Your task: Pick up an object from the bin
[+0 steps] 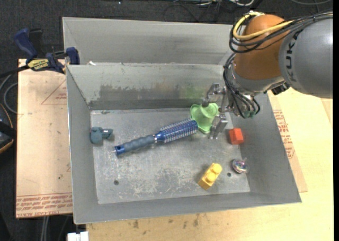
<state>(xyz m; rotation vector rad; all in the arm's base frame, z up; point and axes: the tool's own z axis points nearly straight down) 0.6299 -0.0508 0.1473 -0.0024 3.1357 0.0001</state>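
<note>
My gripper [215,112] hangs low over the right back part of the bin floor and is open. One finger stands behind and one in front of the right edge of a light green plastic piece [202,115]. That green piece lies at the bristled head of a blue brush [159,137], whose handle runs down to the left. A small red block [235,136] sits just right of the front finger, apart from it.
A yellow toy piece [210,175] and a small silver and purple thing [240,166] lie near the front right. A blue-grey knob-like thing [98,135] sits by the left wall. The arm's orange cover and cables hang over the right back corner.
</note>
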